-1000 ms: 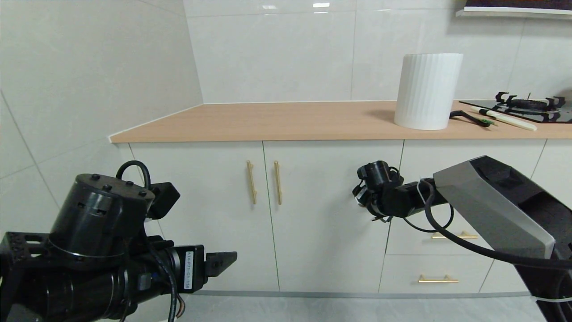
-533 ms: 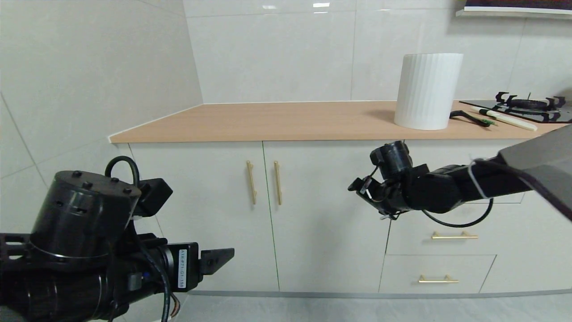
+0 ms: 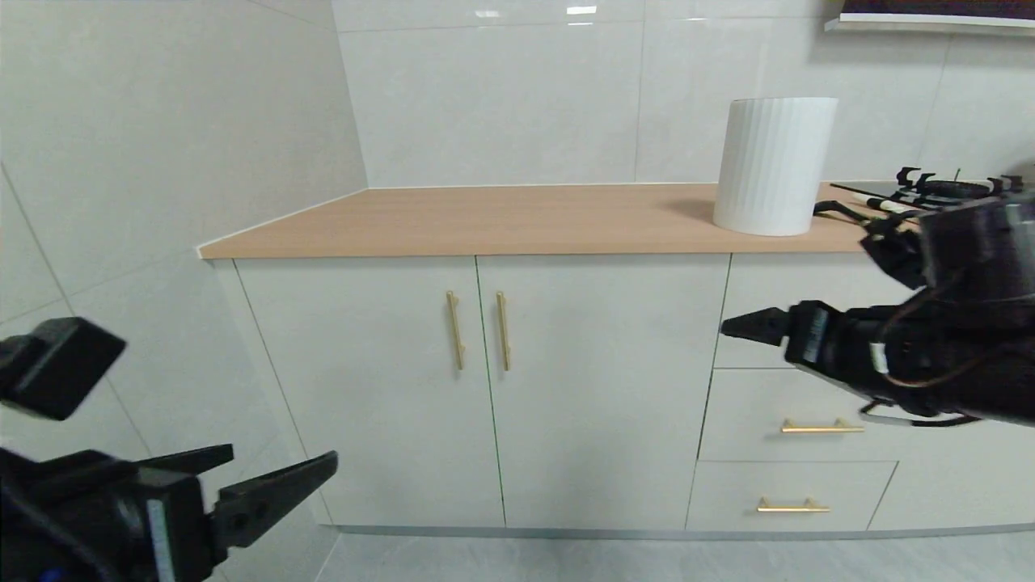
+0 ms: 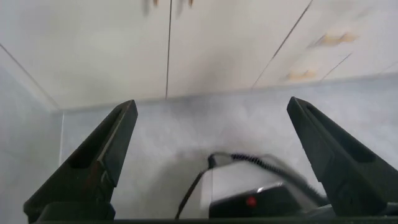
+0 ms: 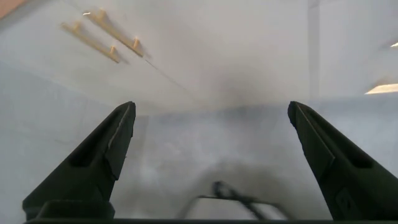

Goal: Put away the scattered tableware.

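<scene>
The pale cabinet front fills the far side in the head view, with the wooden countertop running along its top. The wrist views look lower, at blurred cabinet doors and grey floor. A tall white ribbed container stands on the countertop to the right. The left gripper hangs low at the near left, in front of the cabinet. Its own wrist view shows the left gripper with jaws spread wide and nothing between them. The right gripper sits on the right, below the countertop edge and in front of the drawers, with one finger pointing left. Its wrist view shows the right gripper just as wide apart and empty, facing doors with gold handles. The hob lies at the far right of the countertop. The tableware lies between it and the container: a black-handled utensil just beside the container's base, and a pale utensil next to it, partly hidden by the right arm.
</scene>
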